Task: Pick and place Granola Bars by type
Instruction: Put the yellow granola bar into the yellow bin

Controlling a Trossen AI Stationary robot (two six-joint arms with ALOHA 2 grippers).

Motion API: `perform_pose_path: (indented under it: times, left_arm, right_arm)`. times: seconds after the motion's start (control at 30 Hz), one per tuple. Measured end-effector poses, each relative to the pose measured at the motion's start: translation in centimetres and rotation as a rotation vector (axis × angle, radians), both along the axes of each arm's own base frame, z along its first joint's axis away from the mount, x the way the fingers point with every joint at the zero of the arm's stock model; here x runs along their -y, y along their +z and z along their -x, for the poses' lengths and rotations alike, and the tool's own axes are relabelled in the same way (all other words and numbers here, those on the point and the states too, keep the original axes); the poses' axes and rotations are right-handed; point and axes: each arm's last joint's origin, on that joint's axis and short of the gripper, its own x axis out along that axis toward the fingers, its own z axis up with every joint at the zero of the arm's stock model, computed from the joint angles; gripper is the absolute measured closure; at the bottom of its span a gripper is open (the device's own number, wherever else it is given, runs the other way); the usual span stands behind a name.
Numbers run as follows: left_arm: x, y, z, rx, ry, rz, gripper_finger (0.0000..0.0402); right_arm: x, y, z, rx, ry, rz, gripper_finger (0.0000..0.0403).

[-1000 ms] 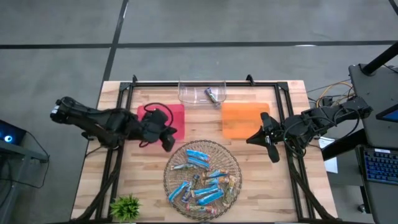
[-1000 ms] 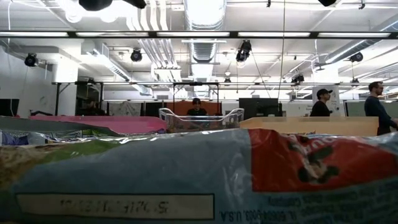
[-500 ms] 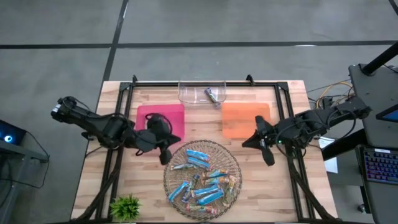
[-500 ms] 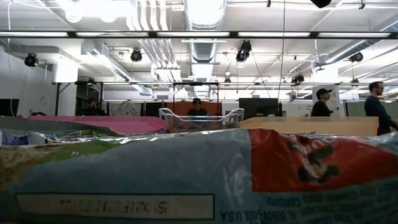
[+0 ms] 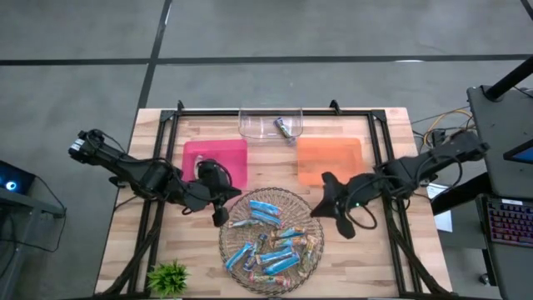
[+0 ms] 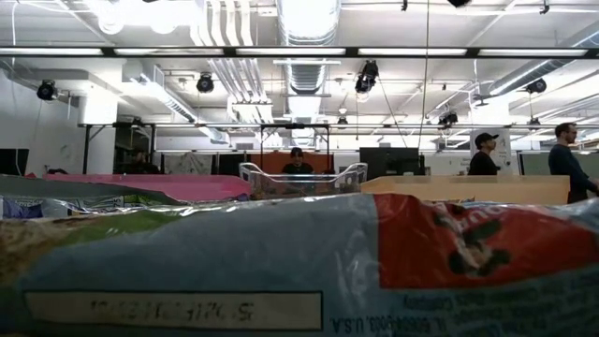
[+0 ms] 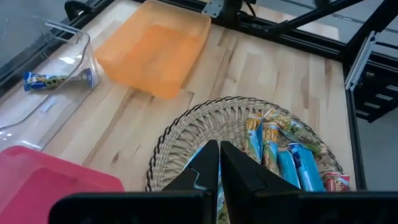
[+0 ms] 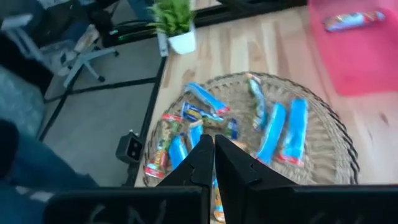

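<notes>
Several granola bars (image 5: 268, 237), mostly blue-wrapped, lie heaped in a round wicker basket (image 5: 310, 250) at the table's near middle. One more bar (image 5: 285, 127) lies in the clear tray (image 5: 250, 125) at the far edge, and another bar (image 8: 354, 20) lies in the pink tray (image 5: 237, 162). My left gripper (image 5: 220, 217) hovers shut just off the basket's left rim, its fingers (image 7: 208, 165) pointing over the bars. My right gripper (image 5: 318, 210) hovers shut at the basket's right rim, fingers (image 8: 204, 155) above the bars. Neither holds anything.
An orange tray (image 5: 329, 160) lies at the far right, beside the pink one. A small green plant (image 5: 169, 275) stands at the near left corner. In the low view a big wrapper (image 6: 299, 262) close to the lens blocks the table. People stand in the room behind.
My left gripper has gone from above the pink tray toward the near edge, to the basket's left rim, rolling as it went. My right gripper has gone left from beside the orange tray to the basket's right rim, sinking a little. Both stayed shut.
</notes>
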Motion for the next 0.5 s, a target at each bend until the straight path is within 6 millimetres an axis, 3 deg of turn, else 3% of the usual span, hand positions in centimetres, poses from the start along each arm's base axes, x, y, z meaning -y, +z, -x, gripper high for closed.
perform_pose_path:
  times: [0.23,0.5]
  left_arm:
    - [0.0,0.0,0.0,-0.007,-0.018,-0.03,0.0401]
    - [0.0,0.0,0.0,-0.01,-0.03,-0.048,0.0401]
  right_arm:
    - [-1.9,1.4,-0.6,-0.083,0.136,0.158,0.0394]
    - [-4.0,1.3,-1.2,-0.192,0.295,0.335,0.0394]
